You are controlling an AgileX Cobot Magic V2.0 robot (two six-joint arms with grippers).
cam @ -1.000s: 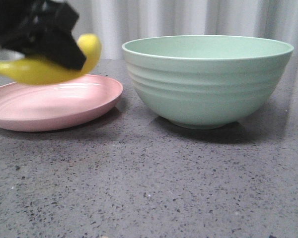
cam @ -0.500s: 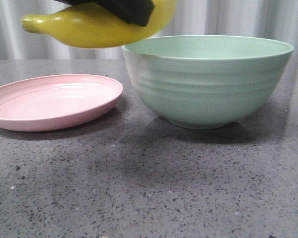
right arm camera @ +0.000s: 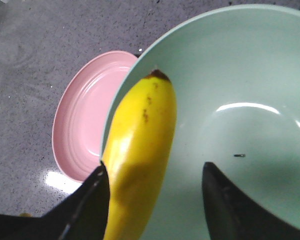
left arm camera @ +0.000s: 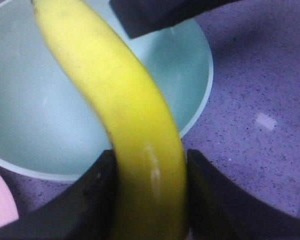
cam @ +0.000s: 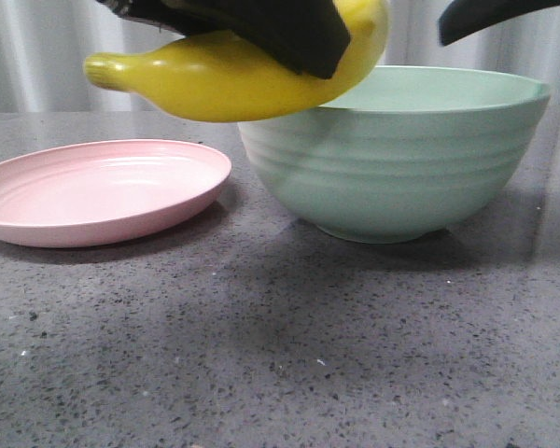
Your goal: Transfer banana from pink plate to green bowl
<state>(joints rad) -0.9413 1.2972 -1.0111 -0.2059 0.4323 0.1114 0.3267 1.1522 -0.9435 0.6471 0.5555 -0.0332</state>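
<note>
The yellow banana (cam: pixel 224 79) hangs in the air across the left rim of the green bowl (cam: pixel 401 159). My left gripper (left arm camera: pixel 150 156) is shut on the banana (left arm camera: pixel 115 90), both fingers pressed against its sides, above the bowl (left arm camera: pixel 30 100). One black finger (cam: pixel 280 33) crosses the banana in the front view. My right gripper (right arm camera: pixel 155 167) is open near the banana (right arm camera: pixel 140 140); both fingers stand clear of it, over the bowl (right arm camera: pixel 240 75). The pink plate (cam: pixel 103 187) lies bare to the left of the bowl, and it also shows in the right wrist view (right arm camera: pixel 85 125).
The grey speckled table (cam: pixel 280 355) stretches in front of the plate and bowl. A pale curtain hangs behind. A finger of the right gripper (cam: pixel 485 14) shows above the bowl at the upper right. A small dark speck (right arm camera: pixel 238 155) lies inside the bowl.
The banana, held by the left gripper, has moved right from above the pink plate to the bowl's left rim. A finger of the right gripper has come into view at the upper right.
</note>
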